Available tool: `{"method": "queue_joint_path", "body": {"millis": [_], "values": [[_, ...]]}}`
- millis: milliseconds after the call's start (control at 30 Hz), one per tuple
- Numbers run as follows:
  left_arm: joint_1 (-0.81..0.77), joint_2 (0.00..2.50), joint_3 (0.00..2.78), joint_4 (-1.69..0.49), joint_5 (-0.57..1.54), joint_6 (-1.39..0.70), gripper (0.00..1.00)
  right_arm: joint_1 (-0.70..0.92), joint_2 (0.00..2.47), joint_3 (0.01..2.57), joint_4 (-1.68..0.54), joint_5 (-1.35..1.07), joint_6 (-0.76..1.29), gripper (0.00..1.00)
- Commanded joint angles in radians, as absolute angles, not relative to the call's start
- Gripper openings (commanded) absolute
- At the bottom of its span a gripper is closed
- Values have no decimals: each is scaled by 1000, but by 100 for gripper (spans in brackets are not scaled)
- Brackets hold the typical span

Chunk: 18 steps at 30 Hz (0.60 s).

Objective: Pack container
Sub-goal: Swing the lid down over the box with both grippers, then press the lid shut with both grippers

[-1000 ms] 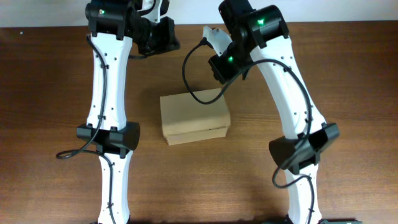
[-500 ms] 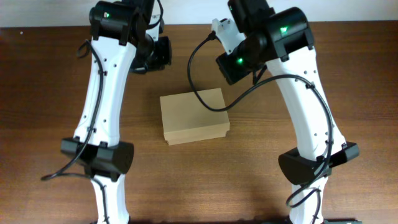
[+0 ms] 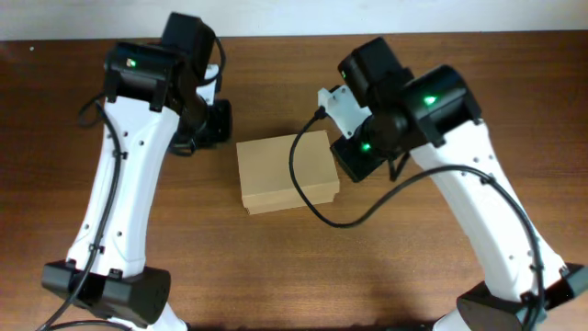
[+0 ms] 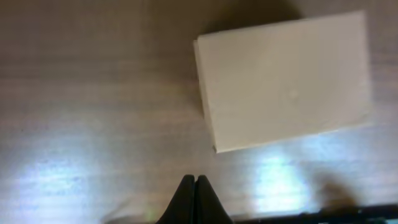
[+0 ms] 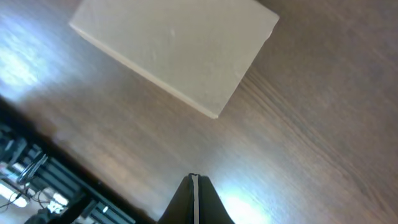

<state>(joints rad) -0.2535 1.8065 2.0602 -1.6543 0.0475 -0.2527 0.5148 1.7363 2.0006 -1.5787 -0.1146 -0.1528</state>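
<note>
The container point(image 3: 285, 172) is a plain tan cardboard box with its flap lid shut, lying flat mid-table. It also shows in the left wrist view point(image 4: 286, 81) and in the right wrist view point(image 5: 177, 50). My left gripper point(image 4: 195, 180) is shut and empty, held above bare table just left of the box. My right gripper point(image 5: 194, 179) is shut and empty, held above bare table just right of the box. In the overhead view the left wrist point(image 3: 204, 119) sits at the box's upper left and the right wrist point(image 3: 360, 152) at its right edge.
The table is dark brown wood point(image 3: 303, 267). A pale wall strip runs along its far edge point(image 3: 276, 18). Dark equipment and cables show past the table edge in the right wrist view point(image 5: 37, 180).
Both arms have swung from the far side of the table toward me and slightly apart. Their wrists now flank the box. The box has not moved.
</note>
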Motion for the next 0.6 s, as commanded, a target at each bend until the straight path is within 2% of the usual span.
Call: {"method": "queue_joint_path", "body": {"millis": [0,200,567], "values": [[-263,1823,1927,-1588,73,-236,2,517,1758,1898,-1499,-139,-137,4],[-303,1823,1731,-1426,139,-218,2,515,1759,1774,-1351,-139,-114,4],[-308,1824,1541,-1328,142,-219,2,515,1791,1507,-1163,-188,-69,4]]}}
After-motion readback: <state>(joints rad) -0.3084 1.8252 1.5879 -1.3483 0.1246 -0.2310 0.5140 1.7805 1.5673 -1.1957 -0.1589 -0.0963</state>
